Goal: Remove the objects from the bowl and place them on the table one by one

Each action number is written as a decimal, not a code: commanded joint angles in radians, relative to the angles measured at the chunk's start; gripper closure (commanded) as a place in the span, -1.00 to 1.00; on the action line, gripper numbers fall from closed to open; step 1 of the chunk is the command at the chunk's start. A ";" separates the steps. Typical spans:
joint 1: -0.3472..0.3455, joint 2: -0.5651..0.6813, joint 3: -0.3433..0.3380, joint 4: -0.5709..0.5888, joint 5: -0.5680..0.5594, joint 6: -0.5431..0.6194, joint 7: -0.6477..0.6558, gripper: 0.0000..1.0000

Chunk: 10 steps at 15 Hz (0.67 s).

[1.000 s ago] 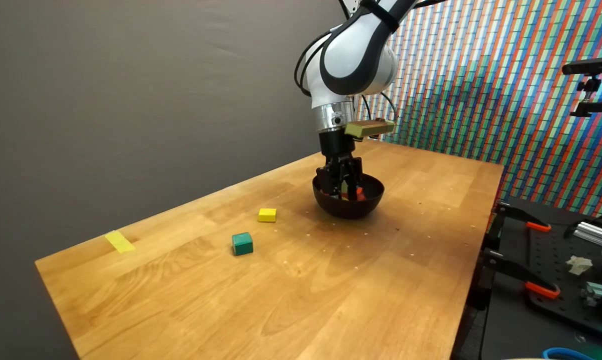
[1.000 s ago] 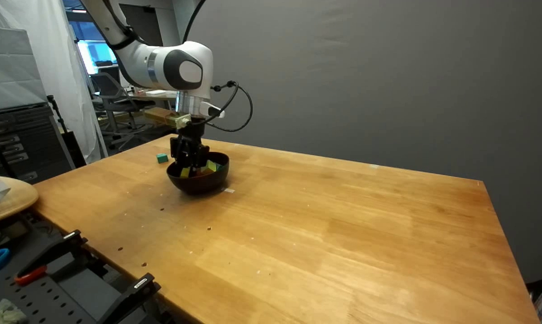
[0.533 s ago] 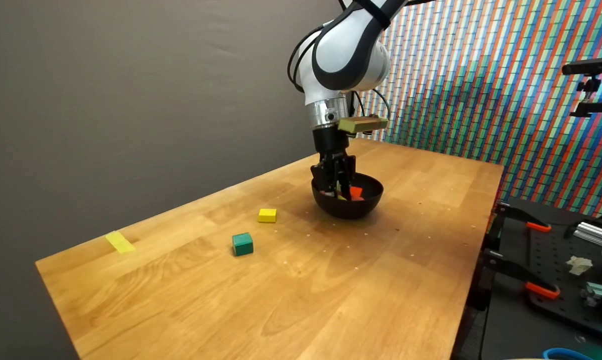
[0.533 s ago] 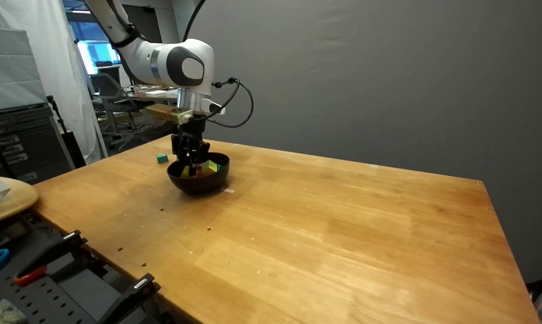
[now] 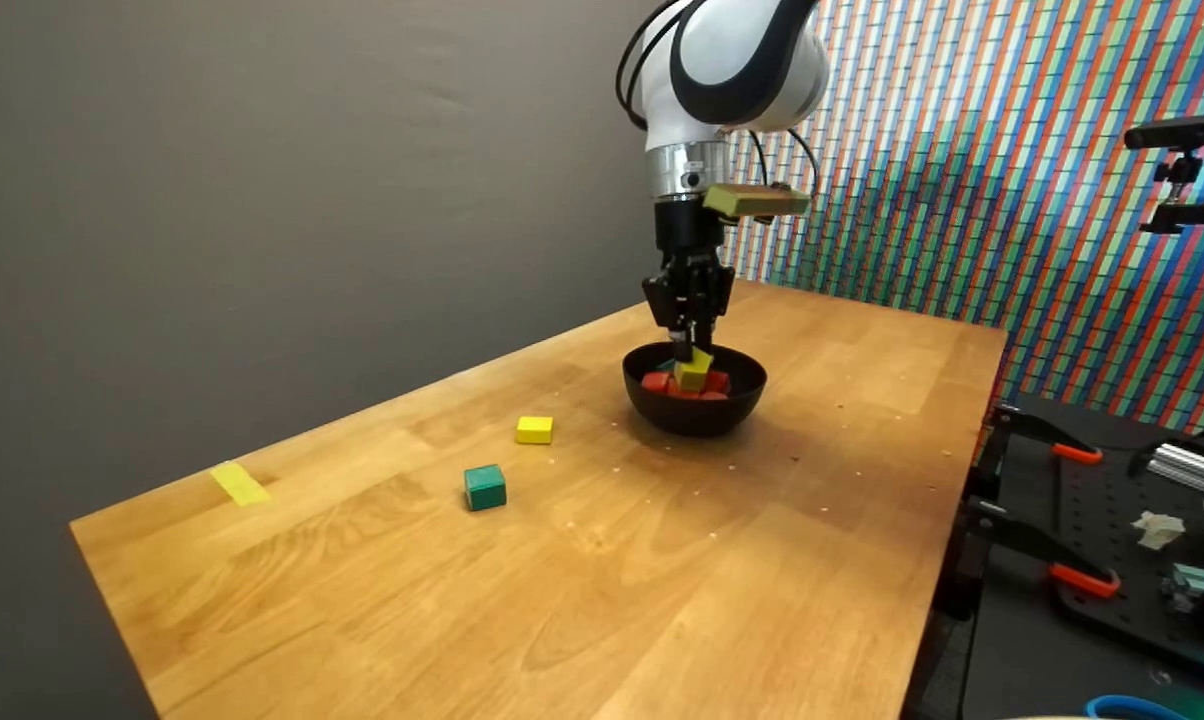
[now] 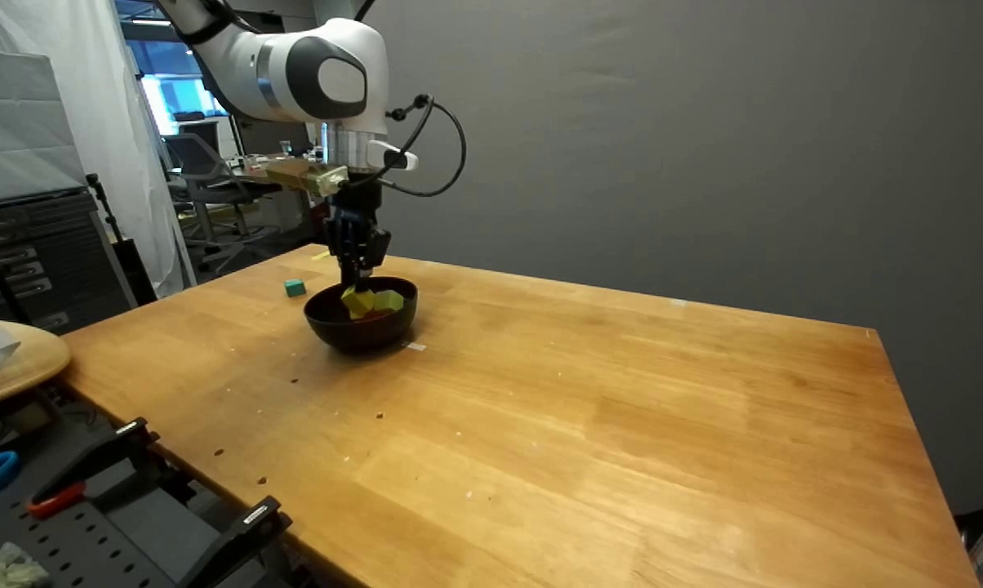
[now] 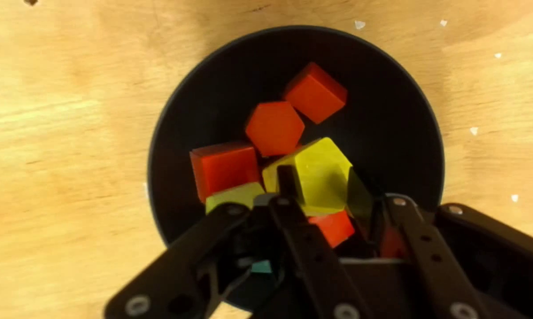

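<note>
Just inside the black bowl (image 5: pixel 697 420), near its middle, a yellow block (image 7: pixel 325 170) hung tilted. The gripper (image 7: pixel 323 181) reached down from above with its jaws pinching that block, one finger on each side. Whether the yellow block touched the pieces beneath it could not be told.

Other pieces crowded the bowl around it. In the wrist view, a red cube (image 7: pixel 316 97) lay toward the top, just beside a red hexagon (image 7: pixel 275 128). To the left was a red box (image 7: pixel 231 170), with a yellow-green block (image 7: pixel 235 196) close against it. A red piece (image 7: pixel 333 228) showed lower in that view, and a green piece (image 7: pixel 261 266) peeked out, mostly hidden by the gripper.

The bowl stood upright on the wooden table (image 5: pixel 562 620). Apart from the bowl, in an exterior view, a yellow brick (image 5: pixel 534 431) lay on the table, with a green cube (image 5: pixel 485 489) near it. Closer to the table's corner was a strip of yellow tape (image 5: pixel 240 483).

Above, the white arm (image 5: pixel 732 50) came down from the upper edge. A grey wall (image 5: pixel 262 200) rose behind the table in both exterior views. In an exterior view, a striped, many-coloured backdrop (image 5: pixel 962 180) stood past the table's end, and two black clamps (image 5: pixel 1037 428) with orange tips lined its right side. In an exterior view, a white curtain (image 6: pixel 91 90) and an office chair (image 6: pixel 191 157) showed at left.
</note>
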 commanded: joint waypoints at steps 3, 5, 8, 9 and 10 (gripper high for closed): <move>-0.040 -0.150 -0.027 -0.174 0.022 0.102 0.036 0.71; -0.063 -0.216 -0.036 -0.247 0.045 0.162 0.034 0.72; -0.084 -0.291 -0.077 -0.344 0.024 0.246 0.117 0.86; -0.091 -0.306 -0.092 -0.366 0.008 0.260 0.154 0.90; -0.099 -0.313 -0.108 -0.385 -0.010 0.271 0.190 0.95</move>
